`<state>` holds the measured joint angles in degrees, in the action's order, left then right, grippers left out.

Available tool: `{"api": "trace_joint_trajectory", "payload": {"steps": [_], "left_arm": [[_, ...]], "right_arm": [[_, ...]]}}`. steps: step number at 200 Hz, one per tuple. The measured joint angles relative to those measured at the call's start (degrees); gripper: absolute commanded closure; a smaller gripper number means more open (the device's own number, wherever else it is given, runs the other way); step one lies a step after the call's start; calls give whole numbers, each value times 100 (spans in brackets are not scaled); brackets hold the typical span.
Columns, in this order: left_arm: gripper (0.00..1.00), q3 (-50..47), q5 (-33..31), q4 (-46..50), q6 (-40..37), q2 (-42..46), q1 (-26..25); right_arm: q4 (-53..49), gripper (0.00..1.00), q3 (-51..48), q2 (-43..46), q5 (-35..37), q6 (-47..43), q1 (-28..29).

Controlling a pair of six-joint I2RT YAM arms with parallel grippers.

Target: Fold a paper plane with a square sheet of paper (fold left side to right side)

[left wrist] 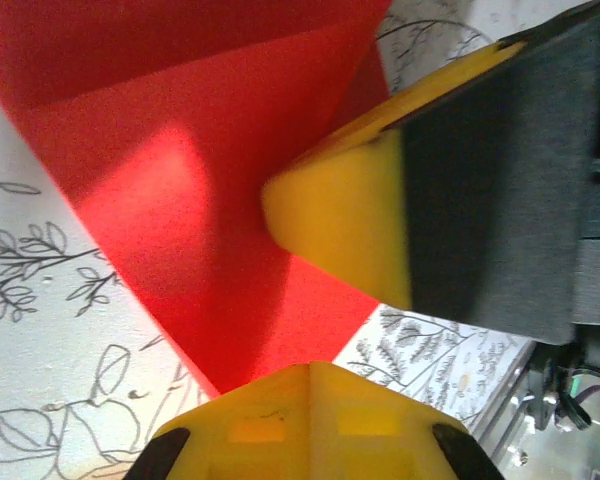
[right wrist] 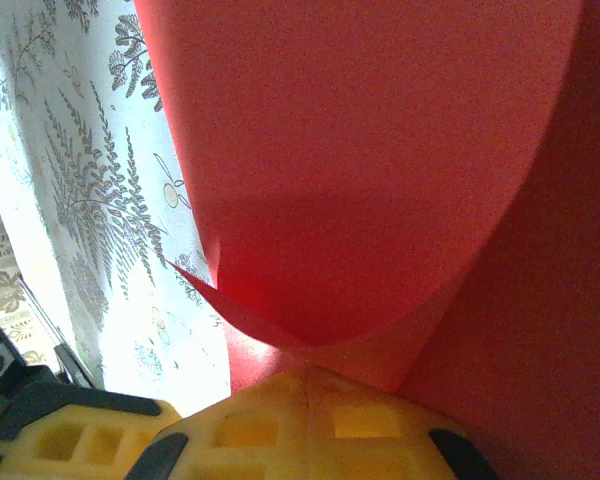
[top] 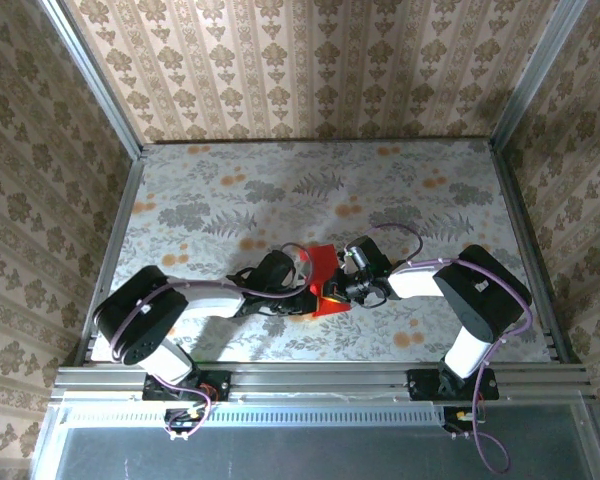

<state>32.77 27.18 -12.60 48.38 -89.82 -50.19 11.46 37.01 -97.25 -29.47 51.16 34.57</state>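
The red square sheet of paper (top: 325,268) lies partly folded on the flowered table (top: 230,190), between the two arms. In the left wrist view the sheet (left wrist: 180,200) shows folded up along a crease, and one corner runs under my shut left gripper (left wrist: 310,368). My right gripper's yellow finger (left wrist: 345,220) rests on the paper just ahead. In the right wrist view a flap of the sheet (right wrist: 380,180) curls up in a loop right in front of my shut right gripper (right wrist: 308,372). From above, both the left gripper (top: 304,292) and the right gripper (top: 333,292) meet at the sheet's near edge.
Patterned walls (top: 310,70) close in the table on three sides, and a metal rail (top: 320,380) runs along the near edge. Bare tabletop (top: 280,180) stretches behind the paper.
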Motion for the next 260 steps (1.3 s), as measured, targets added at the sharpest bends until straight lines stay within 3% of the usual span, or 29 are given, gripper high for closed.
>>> {"api": "trace_joint_trajectory", "payload": {"steps": [165, 260], "left_arm": [[100, 0, -212, 63, -107, -173, -90], [100, 0, -212, 66, -107, -173, -90]], "right_arm": [[-269, 100, 7, 343, -2, -195, 4], [120, 100, -26, 129, -181, -146, 236]]}}
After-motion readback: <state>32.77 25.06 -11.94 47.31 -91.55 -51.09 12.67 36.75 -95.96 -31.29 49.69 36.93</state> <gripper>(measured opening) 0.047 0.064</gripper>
